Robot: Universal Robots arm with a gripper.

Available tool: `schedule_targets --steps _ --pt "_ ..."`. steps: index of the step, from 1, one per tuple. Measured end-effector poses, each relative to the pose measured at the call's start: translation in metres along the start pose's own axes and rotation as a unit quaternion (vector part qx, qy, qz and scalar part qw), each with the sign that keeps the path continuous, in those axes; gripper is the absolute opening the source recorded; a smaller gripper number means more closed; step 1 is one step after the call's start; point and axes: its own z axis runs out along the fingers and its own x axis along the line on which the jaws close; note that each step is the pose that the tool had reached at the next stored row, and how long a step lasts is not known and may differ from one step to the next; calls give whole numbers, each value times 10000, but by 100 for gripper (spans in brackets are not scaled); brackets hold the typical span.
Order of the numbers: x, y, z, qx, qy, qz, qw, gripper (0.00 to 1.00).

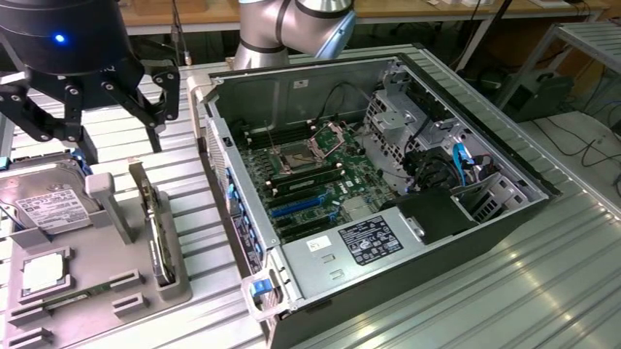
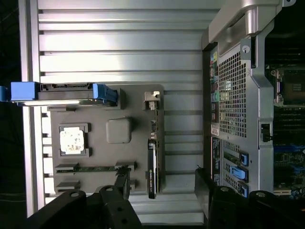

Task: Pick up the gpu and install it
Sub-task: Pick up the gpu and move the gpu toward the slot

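The gpu (image 1: 161,243) stands on edge in a slot of the grey parts holder (image 1: 116,218), to the exterior view's left of the open computer case (image 1: 388,189). It shows as a thin dark card with a silver bracket at one end. In the wrist view the gpu (image 2: 151,167) is a narrow black strip in the holder (image 2: 138,102). My gripper (image 1: 121,149) hangs above the holder's far end, open, with nothing between its fingers. In the wrist view the gripper (image 2: 162,179) has one finger on either side of the card's line, well apart from it.
A silver hard drive (image 1: 43,203) with blue rails (image 2: 102,92), a processor chip (image 2: 72,141) and a memory stick (image 2: 93,168) also sit in the holder. The case's motherboard (image 1: 310,174) lies exposed. The ribbed metal table (image 1: 543,276) carries everything.
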Motion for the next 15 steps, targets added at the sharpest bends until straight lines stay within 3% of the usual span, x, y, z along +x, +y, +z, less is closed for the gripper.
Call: schedule_targets --steps 6,9,15 --pt "6 -15 18 9 23 -313 9995 66" --pt "6 -88 36 8 23 -332 9994 66" --pt "15 -96 161 8 23 -339 9994 66"
